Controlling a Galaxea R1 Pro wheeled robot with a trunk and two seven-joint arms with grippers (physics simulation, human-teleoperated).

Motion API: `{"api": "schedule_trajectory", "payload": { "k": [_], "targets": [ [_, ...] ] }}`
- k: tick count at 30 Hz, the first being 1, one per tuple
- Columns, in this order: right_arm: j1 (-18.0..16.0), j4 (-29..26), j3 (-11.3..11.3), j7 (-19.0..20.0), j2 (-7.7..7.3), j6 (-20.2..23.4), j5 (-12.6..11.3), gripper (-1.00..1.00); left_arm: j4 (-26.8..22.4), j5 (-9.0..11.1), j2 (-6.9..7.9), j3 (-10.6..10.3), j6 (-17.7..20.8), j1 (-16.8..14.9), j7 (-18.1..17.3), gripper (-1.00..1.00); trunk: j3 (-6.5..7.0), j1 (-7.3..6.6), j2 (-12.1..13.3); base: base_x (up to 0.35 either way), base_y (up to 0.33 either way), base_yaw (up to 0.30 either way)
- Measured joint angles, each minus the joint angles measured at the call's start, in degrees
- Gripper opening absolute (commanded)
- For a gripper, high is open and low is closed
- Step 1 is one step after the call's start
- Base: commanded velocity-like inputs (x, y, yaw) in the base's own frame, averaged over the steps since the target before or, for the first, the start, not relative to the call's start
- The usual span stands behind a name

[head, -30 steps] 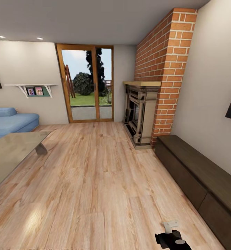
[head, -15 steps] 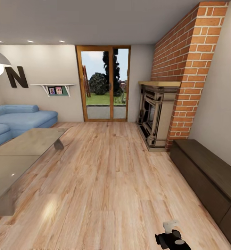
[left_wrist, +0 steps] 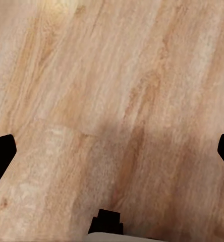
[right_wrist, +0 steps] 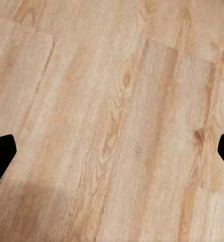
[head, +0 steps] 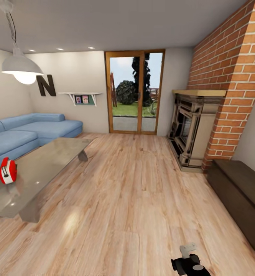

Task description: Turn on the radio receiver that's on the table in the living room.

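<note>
- The task is at an early stage: the robot is in the living room but stands well apart from the small bright-red radio receiver with its white edge band, and nothing shows it switched on.
- The radio stands upright on the long low glossy grey-beige surface with dark angled legs, near that surface's edge toward the blue corner sofa, far off to the robot's left.
- What is left, as I judge it: drive closer, bring an arm over the surface, and press or turn the control on the radio's face.
- The left gripper hangs over bare light wood plank floor with its dark fingertips spread wide and nothing between them; the right gripper is likewise spread and empty over the planks.
- Hard to make out: the radio's dial and any switch are too small to read at this range, and the surface's near end is cut off by the picture's edge.
- A dark piece of the robot's right arm shows low in the head view, partly cut off.
</note>
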Motion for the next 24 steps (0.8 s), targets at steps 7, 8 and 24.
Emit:
{"api": "schedule_trajectory", "payload": {
  "k": [7, 8, 24],
  "targets": [
    [0.00, 0.01, 0.02, 0.00, 0.00, 0.00, 0.00, 1.00, 0.00, 0.07, 0.37, 1.20, -1.04, 0.00, -0.01, 1.00, 0.00, 0.00, 0.00, 0.000, 0.000, 0.294],
    [0.00, 0.01, 0.02, 0.00, 0.00, 0.00, 0.00, 1.00, 0.00, 0.07, 0.39, 1.21, -1.11, 0.00, -0.01, 1.00, 0.00, 0.00, 0.00, 0.000, 0.000, 0.294],
    [0.00, 0.01, 0.02, 0.00, 0.00, 0.00, 0.00, 1.00, -0.08, 0.08, 0.48, 1.37, -1.25, 0.00, -0.01, 1.00, 0.00, 0.00, 0.00, 0.000, 0.003, 0.294]
  ]
}}
